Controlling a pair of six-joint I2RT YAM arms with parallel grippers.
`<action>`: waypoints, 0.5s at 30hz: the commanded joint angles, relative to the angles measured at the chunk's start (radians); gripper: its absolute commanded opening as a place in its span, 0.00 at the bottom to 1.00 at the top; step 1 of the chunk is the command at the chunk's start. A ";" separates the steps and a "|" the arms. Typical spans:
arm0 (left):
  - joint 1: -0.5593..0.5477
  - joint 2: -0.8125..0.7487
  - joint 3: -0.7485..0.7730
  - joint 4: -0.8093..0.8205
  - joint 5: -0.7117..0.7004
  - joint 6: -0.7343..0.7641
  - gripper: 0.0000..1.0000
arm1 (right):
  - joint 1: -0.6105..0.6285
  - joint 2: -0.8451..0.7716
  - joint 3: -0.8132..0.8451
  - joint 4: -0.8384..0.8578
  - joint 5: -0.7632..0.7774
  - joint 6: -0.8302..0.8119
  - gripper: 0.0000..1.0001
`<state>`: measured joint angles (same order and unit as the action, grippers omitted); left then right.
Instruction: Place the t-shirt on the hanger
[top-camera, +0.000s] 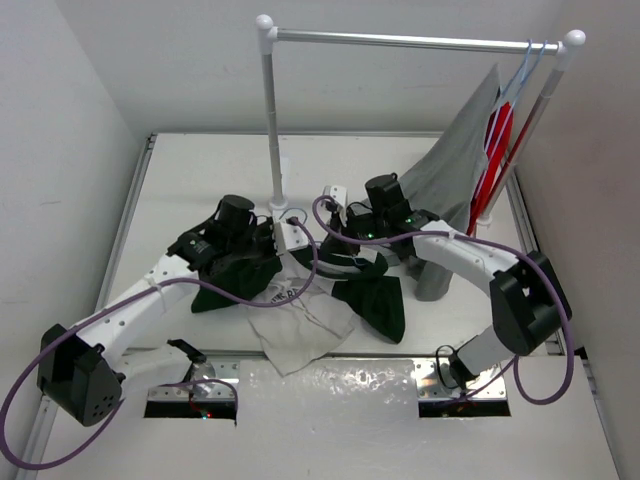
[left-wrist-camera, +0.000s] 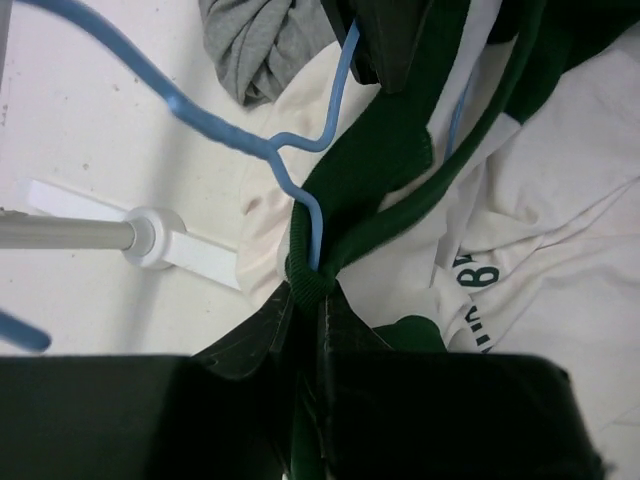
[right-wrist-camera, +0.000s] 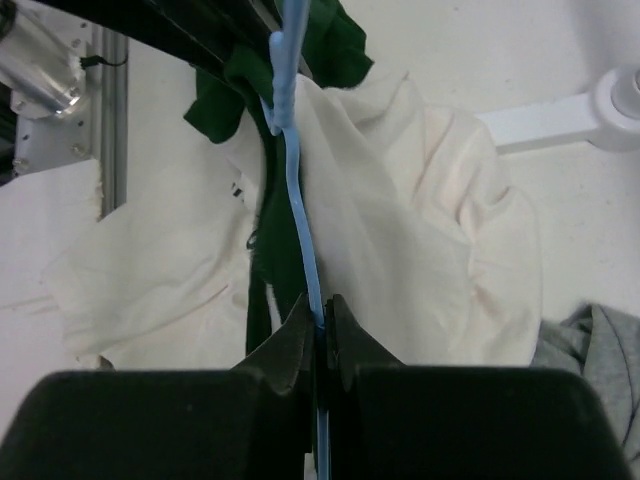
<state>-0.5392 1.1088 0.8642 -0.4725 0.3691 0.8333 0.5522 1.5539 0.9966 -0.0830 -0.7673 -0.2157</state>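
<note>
The t-shirt (top-camera: 300, 320) lies crumpled mid-table, white with dark green sleeves. My left gripper (left-wrist-camera: 318, 292) is shut on its dark green ribbed collar (left-wrist-camera: 310, 272), with the light-blue hanger (left-wrist-camera: 215, 125) wire passing through the collar right at the fingertips. The logo (left-wrist-camera: 470, 290) shows beside it. My right gripper (right-wrist-camera: 323, 318) is shut on the hanger's wire (right-wrist-camera: 300, 210), which runs up over the white cloth (right-wrist-camera: 400, 230). In the top view both grippers (top-camera: 265, 240) (top-camera: 345, 235) meet over the shirt; the hanger is barely visible there.
A white-and-metal clothes rail (top-camera: 272, 120) stands behind on a base (left-wrist-camera: 155, 237). A grey shirt (top-camera: 455, 165) and a red garment (top-camera: 497, 150) hang at its right end; grey cloth (left-wrist-camera: 265, 45) lies close to the hanger.
</note>
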 joint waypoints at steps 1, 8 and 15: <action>0.023 -0.009 0.048 0.049 0.062 -0.048 0.00 | -0.014 -0.084 -0.058 0.112 0.144 0.050 0.00; 0.191 0.036 0.127 -0.050 0.200 -0.023 0.21 | -0.021 -0.307 -0.194 0.086 0.348 0.079 0.00; 0.245 0.042 0.137 -0.120 0.226 0.021 0.48 | -0.023 -0.442 -0.217 -0.001 0.476 0.085 0.00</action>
<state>-0.3050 1.1503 0.9745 -0.5461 0.5259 0.8291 0.5323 1.1534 0.7761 -0.0887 -0.3653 -0.1528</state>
